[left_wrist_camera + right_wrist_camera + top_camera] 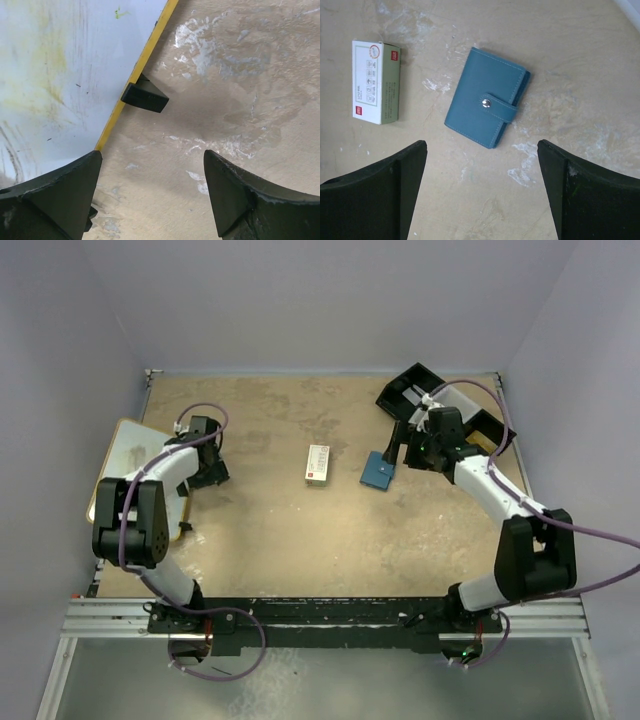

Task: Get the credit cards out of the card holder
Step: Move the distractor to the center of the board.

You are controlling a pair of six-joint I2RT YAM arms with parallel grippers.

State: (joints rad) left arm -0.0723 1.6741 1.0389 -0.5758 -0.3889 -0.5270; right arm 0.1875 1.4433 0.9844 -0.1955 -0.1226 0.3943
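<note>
Right wrist view: the card holder lies flat on the desk, closed, with its snap tab fastened over the edge. A white box with red print lies apart on its left. The right pincer hangs above the desk with jaws spread wide, empty and touching nothing; the holder shows just ahead of the fingertips. In the top external view the holder sits right of desk centre, near a black tray. The left pincer is also wide open and empty, over the yellow edge of a white board, beside a black wedge.
</note>
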